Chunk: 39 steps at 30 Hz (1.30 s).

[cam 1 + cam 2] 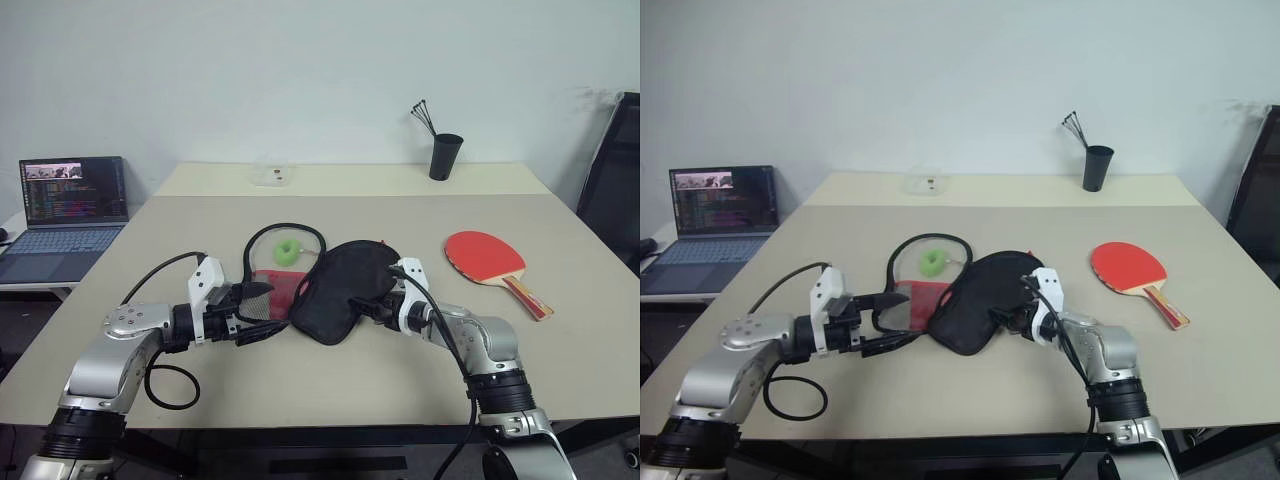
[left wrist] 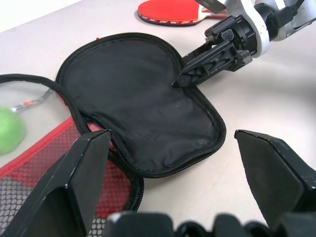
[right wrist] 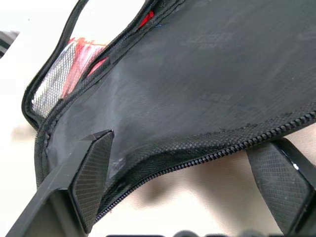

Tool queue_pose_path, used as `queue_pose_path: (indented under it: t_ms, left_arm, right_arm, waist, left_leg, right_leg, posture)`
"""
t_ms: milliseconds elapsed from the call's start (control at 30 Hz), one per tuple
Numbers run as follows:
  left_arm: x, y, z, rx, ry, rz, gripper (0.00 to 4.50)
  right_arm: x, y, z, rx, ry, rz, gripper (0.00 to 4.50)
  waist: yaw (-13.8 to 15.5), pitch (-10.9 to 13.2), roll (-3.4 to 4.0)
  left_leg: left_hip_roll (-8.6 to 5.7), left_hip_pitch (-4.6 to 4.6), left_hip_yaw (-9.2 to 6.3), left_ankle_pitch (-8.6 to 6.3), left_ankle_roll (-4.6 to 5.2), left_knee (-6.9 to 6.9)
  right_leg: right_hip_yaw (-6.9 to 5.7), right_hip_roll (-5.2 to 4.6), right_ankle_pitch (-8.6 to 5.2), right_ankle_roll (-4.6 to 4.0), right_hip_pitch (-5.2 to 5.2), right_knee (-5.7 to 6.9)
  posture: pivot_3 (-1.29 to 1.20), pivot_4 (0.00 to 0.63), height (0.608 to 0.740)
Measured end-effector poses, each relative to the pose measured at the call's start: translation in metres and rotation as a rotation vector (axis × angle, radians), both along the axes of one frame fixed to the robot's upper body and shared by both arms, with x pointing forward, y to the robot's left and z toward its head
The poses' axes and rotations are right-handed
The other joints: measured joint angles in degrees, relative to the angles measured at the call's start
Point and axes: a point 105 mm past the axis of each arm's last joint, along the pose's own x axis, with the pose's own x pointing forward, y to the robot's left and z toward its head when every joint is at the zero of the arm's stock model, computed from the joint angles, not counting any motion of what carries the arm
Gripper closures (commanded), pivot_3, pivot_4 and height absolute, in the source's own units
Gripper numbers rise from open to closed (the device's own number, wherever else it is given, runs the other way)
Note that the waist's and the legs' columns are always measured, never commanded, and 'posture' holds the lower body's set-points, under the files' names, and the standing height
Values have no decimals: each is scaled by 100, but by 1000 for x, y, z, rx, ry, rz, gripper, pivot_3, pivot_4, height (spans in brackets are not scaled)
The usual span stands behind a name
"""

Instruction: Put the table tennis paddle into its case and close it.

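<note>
The case (image 1: 340, 285) lies open in the middle of the table, its black lining facing up and its red mesh half (image 1: 281, 291) spread to the left. A green ring tag (image 1: 289, 251) sits inside the zipper loop behind it. The table tennis paddle (image 1: 488, 257) rests red face up on the table to the right, apart from the case, with its handle toward the front right. My left gripper (image 1: 262, 312) is open at the case's left side, over the mesh half. My right gripper (image 3: 185, 173) is open at the case's right rim, the black zipper edge (image 3: 207, 153) lying between its fingers.
An open laptop (image 1: 70, 205) stands on a side table at the left. A black cup with sticks (image 1: 445, 156) and a small clear box (image 1: 272, 175) stand at the far edge. A dark chair (image 1: 615, 180) is at the right. The table (image 1: 330, 380) has bare room in front.
</note>
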Motion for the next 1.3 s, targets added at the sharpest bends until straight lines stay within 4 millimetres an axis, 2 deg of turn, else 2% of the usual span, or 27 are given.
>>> queue_pose_path:
  t_ms: [100, 167, 267, 467, 667, 833, 1067, 1300]
  left_arm:
    - [0, -1, -1, -3, -2, -1, 110]
    - [0, -1, -1, -5, -3, -2, 110]
    - [0, -2, -1, -8, -3, -5, 110]
    - [0, -3, -1, -13, -3, -7, 110]
    - [0, -10, -2, -24, -4, -28, 110]
    - [-1, -25, 0, -40, -16, -74, 110]
    - [1, -43, 2, -52, -24, -132, 110]
    - [0, -57, 2, -54, -22, -193, 110]
  right_arm:
    - [0, 7, 1, 52, 20, -17, 636]
    - [0, 15, 0, 76, 42, -22, 1243]
    - [0, 23, 4, 111, 65, -18, 2346]
    - [5, 19, 7, 151, 123, -54, 4395]
    - [10, 7, 12, 147, 146, -69, 4458]
    - [10, -21, 4, 82, 188, -92, 4458]
    - [4, -46, -4, 35, 238, -96, 4458]
    - [4, -73, -2, -25, 235, -114, 4458]
  waist:
    - [-1, 0, 0]
    - [-19, 0, 0]
    - [-48, 0, 0]
    - [-50, 0, 0]
    - [-50, 0, 0]
    - [-34, 0, 0]
    - [-49, 0, 0]
    - [-48, 0, 0]
  left_leg:
    - [1, 0, 0, 0, 1, 0]
    - [2, 0, 1, 0, 1, 0]
    - [1, -2, 0, -1, 1, 0]
    - [0, -1, 0, -1, 2, 0]
    - [0, -2, 2, -2, 3, -1]
    - [-5, -5, 6, -2, 4, 1]
    - [-3, -3, 10, -6, 10, 0]
    - [-5, -4, 11, -6, 11, 1]
  right_leg:
    - [0, 1, 0, 0, 0, 0]
    - [1, 1, 0, 0, -1, 2]
    - [2, 1, 0, 0, -2, 1]
    - [2, 0, 0, 0, -2, 0]
    - [3, 1, 0, 0, -2, 0]
    - [6, -3, 0, 0, -1, -2]
    - [12, 1, 0, 0, -3, -2]
    - [13, 2, 0, 0, -3, -3]
  posture:
    - [0, 150, 740]
    - [0, 150, 740]
    - [0, 150, 740]
    - [0, 150, 740]
    - [0, 150, 740]
    - [0, 150, 740]
    - [0, 150, 740]
    - [0, 150, 740]
